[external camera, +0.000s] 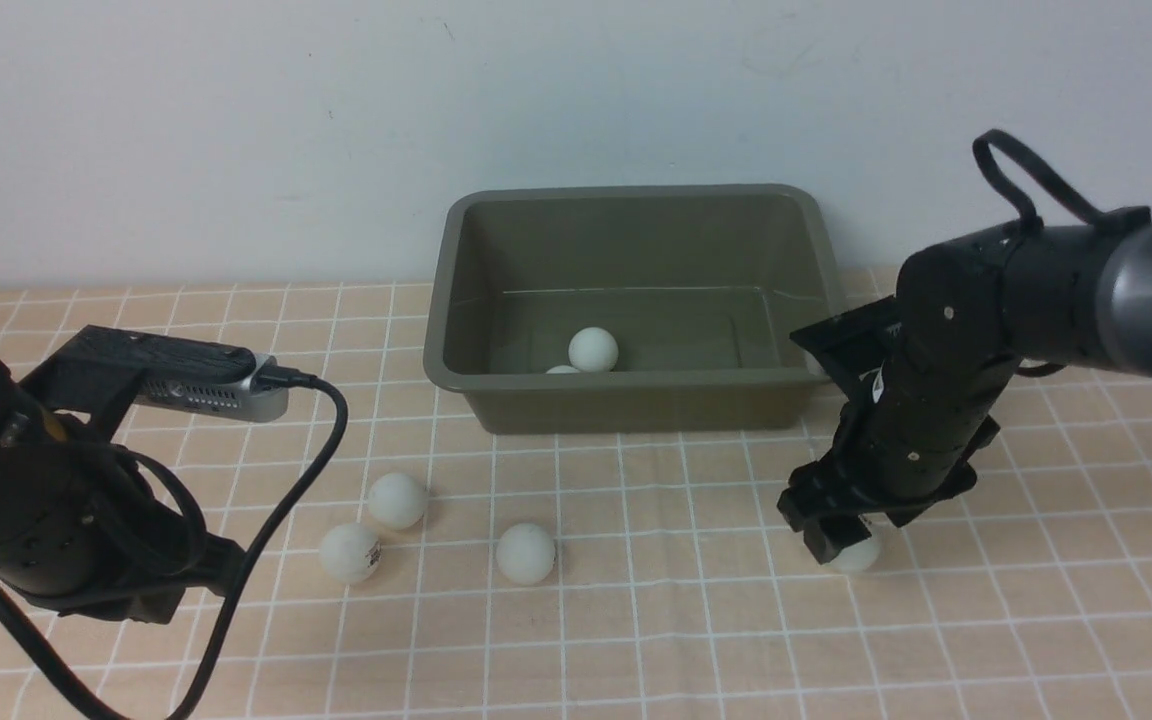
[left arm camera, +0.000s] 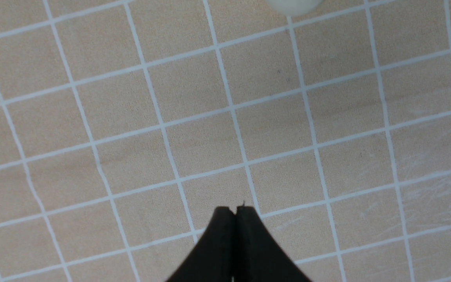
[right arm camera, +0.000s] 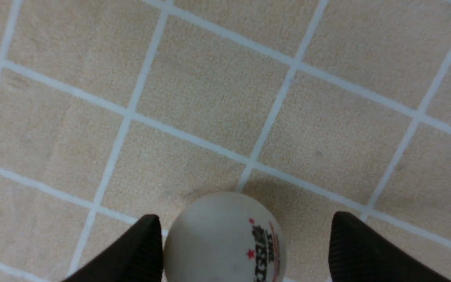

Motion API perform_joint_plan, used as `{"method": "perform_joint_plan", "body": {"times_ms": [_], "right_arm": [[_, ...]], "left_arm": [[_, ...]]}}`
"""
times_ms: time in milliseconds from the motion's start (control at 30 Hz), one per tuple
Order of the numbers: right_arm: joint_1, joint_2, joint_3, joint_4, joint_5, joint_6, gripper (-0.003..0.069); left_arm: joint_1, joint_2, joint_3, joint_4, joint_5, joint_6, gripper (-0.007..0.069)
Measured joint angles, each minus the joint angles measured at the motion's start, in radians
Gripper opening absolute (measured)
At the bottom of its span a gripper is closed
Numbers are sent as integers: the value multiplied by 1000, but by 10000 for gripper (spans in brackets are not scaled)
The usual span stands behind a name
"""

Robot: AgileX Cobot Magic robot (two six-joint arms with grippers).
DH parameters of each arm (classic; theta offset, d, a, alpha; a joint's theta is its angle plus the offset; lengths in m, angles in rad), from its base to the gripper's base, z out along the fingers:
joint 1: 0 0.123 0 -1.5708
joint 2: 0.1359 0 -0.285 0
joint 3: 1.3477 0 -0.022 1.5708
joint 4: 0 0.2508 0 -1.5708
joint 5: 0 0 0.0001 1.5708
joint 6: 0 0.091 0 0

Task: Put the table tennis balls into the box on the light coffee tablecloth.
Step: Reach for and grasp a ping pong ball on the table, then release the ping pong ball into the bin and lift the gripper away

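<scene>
Tablecloth [right arm camera: 210, 98] | ball [right arm camera: 221, 243] between spread right claw [right arm camera: 245, 217] tips, off-centre

One ball [right arm camera: 225, 239] lies on the tablecloth [external camera: 696, 620] between the jaws of the right gripper [right arm camera: 245, 219], closer to one jaw. The box [external camera: 626, 381] stands behind and left of that gripper, with two balls [external camera: 593, 350] inside. Three balls [external camera: 526, 553] lie well to its left, towards the left gripper [left arm camera: 235, 209].
</scene>
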Motion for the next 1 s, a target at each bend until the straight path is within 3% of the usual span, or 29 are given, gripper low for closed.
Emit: {"method": "perform_joint_plan", "body": {"times_ms": [100, 233, 567, 800, 1000], "right_arm": [[0, 19, 0, 0, 0, 0, 479], [0, 19, 0, 1, 1, 0, 360], [0, -21, -41, 134, 80, -86, 363], [0, -77, -285, 279, 144, -195, 363], [0, -47, -460, 238, 53, -206, 363]], "left_arm": [[0, 0, 0, 0, -1, 0, -69], [0, 0, 0, 0, -5, 0, -69], [0, 0, 0, 0, -12, 0, -69], [0, 0, 0, 0, -17, 0, -69], [0, 0, 0, 0, -17, 0, -69]]}}
